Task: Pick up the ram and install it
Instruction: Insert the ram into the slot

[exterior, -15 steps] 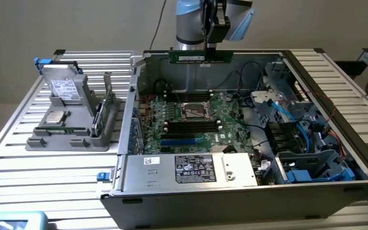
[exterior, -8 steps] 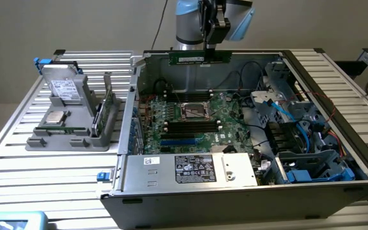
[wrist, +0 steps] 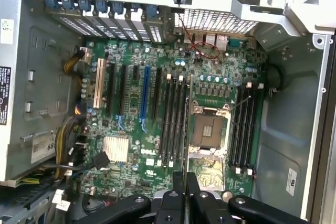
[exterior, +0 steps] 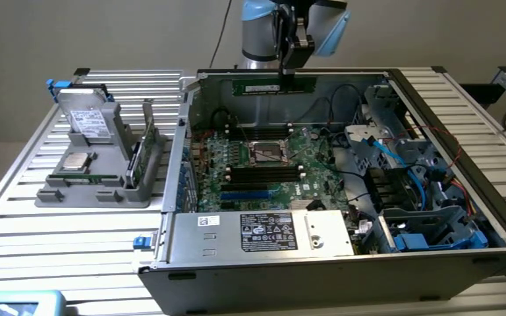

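1. Grip: the gripper (exterior: 289,71) is clamped on the ram (exterior: 271,87) at the middle of its upper long edge; in the wrist view both fingers (wrist: 178,188) press the stick (wrist: 186,129), which is seen edge-on as a thin dark line.
2. Place: the ram hangs level in the air over the far part of the open computer case (exterior: 323,286); it is above the motherboard (exterior: 310,148) and touches no slot.
3. Handling, as a judgement: it is light, stiff and thin, yet fragile; a central hold on the bare edge keeps it from tilting and spares the chips and contacts.
4. Around: black memory slots (exterior: 257,131) lie on either side of the CPU socket (exterior: 269,153).
5. Possible obstructions: the case's far wall is just behind the stick; blue cables (exterior: 392,155) crowd the exterior view's right; the power supply (exterior: 271,230) sits at the near edge; a gray parts tray (exterior: 103,191) stands well apart on the exterior view's left.
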Controlling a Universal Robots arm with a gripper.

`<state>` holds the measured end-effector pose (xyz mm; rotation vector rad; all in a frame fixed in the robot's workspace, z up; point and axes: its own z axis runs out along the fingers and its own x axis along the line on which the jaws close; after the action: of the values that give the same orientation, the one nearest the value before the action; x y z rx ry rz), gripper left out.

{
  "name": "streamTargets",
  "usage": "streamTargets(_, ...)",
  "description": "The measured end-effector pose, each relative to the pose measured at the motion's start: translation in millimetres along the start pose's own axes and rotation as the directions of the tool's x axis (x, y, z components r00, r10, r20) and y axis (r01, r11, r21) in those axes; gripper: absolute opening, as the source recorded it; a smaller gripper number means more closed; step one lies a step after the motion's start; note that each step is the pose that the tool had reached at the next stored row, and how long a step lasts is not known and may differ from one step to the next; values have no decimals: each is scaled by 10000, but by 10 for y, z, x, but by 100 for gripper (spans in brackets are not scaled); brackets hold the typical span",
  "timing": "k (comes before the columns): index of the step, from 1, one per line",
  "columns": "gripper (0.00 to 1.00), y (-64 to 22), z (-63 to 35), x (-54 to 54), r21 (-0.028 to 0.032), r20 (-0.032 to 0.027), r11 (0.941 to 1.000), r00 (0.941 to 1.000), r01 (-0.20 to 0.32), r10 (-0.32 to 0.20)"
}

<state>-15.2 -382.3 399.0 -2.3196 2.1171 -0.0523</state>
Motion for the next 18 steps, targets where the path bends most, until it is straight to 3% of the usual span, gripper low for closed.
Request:
streamTargets(8, 13, 1, 132, -18, -16, -6, 9994, 9994, -351, 351)
streamTargets(12, 13, 2, 140, -19, -17, -8, 9992, 9992, -389, 389)
streamTargets(13, 13, 3, 146, -24, -18, -28, 9992, 9992, -394, 394)
streamTargets(15, 13, 1, 161, -37, -23, -123, 9992, 9991, -395, 395)
streamTargets(18, 13, 0, 173, -51, -35, -357, 9992, 9986, -395, 393)
